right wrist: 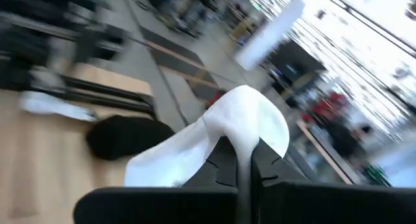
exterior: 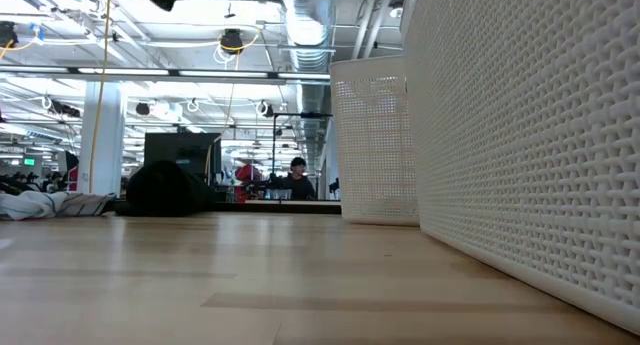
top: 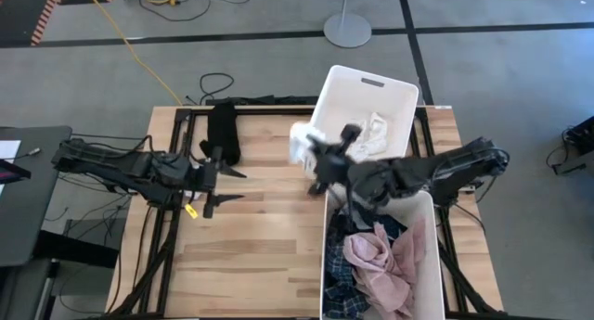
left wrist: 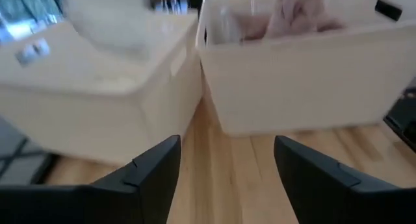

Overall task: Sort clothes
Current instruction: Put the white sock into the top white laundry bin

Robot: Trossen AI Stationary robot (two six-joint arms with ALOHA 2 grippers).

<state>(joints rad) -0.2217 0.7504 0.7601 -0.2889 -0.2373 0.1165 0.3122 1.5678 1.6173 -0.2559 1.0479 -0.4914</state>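
Two bins [top: 327, 99] crowd right edge; right hand [top: 314, 146] pinches white sock [top: 303, 140].

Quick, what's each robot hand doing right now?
Left hand: open, holding nothing.
Right hand: closed on a white sock.

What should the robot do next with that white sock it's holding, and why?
Probably carry it a little farther over the far white bin and let go. The right gripper is shut on the white sock beside that bin's rim, and another white piece already lies inside.
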